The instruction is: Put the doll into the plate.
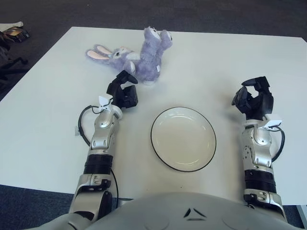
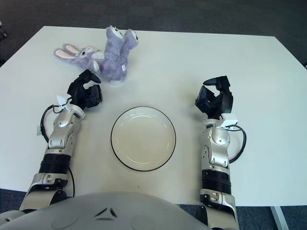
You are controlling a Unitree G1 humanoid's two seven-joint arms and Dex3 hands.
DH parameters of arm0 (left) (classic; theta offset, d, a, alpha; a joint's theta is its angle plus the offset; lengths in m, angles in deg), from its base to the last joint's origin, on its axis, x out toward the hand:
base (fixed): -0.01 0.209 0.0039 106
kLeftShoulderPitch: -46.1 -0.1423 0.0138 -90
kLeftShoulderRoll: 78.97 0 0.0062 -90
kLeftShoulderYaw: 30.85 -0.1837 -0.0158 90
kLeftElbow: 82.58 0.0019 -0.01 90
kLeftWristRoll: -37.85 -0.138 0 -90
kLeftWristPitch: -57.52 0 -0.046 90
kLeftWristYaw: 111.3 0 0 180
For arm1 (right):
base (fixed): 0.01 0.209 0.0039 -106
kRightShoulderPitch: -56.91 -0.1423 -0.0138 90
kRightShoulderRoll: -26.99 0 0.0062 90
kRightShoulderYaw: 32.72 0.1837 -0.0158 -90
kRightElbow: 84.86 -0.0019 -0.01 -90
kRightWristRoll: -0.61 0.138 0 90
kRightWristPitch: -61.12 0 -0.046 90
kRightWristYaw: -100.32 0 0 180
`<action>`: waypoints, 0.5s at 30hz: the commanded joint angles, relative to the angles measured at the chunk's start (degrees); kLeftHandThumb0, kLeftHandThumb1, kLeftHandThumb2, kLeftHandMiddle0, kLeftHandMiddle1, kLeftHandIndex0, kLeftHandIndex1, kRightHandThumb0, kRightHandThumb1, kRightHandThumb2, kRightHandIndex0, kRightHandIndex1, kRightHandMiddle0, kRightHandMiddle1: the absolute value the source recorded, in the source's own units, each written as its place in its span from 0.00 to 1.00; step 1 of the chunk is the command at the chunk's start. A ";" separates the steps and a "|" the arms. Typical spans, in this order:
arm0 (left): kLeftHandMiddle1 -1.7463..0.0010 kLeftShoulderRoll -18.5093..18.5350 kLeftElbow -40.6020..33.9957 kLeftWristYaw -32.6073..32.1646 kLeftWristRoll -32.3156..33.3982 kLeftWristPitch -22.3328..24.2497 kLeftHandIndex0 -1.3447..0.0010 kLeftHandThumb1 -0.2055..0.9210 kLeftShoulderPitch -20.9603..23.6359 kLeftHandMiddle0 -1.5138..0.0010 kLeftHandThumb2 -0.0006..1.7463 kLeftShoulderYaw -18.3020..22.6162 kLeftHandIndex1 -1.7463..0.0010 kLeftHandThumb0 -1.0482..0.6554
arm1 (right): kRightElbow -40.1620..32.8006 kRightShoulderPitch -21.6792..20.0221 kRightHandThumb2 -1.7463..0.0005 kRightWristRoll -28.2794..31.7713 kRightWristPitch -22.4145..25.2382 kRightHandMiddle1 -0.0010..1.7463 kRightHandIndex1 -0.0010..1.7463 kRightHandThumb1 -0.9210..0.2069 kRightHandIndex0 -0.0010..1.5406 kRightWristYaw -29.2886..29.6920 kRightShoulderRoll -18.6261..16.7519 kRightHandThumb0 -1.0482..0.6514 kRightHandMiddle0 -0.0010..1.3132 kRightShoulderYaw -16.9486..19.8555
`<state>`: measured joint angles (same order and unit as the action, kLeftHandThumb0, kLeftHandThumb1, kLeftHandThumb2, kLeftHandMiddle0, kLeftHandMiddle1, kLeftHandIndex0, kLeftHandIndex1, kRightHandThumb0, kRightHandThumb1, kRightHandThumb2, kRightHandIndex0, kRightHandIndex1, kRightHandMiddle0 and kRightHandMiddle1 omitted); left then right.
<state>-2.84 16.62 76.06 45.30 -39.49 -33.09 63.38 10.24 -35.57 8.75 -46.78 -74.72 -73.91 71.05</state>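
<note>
Plate (image 1: pixel 183 139) bare; left hand (image 1: pixel 123 90) near doll (image 1: pixel 139 56).

No legible text or labels

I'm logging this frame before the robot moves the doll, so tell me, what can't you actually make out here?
- Underside of the purple bunny doll: hidden in both views by its own body.
- Left hand: its palm side and any contact with the white table are hidden by the hand's back.
- Right hand, right of the plate: palm side hidden likewise.
- Dark items at the left eye view's top-left corner: cut off by the edge.
</note>
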 commanded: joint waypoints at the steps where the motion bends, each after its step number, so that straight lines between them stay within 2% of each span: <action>1: 0.00 -0.88 1.15 -0.54 -0.16 0.57 0.58 0.51 -2.13 0.26 0.71 -0.33 0.00 0.35 | 3.40 3.72 0.51 -0.12 0.94 1.00 1.00 0.21 0.69 0.44 -2.85 0.39 0.26 -0.49; 15: 0.00 -0.93 0.99 -0.57 -0.18 0.59 0.57 0.51 -2.21 0.26 0.72 -0.36 0.00 0.34 | 3.04 3.78 0.51 -0.14 2.03 1.00 1.00 0.22 0.68 0.45 -2.80 0.39 0.26 -0.47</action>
<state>-2.88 16.54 76.05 45.30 -39.44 -33.10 63.36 10.27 -35.64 8.63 -45.42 -74.70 -73.90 71.03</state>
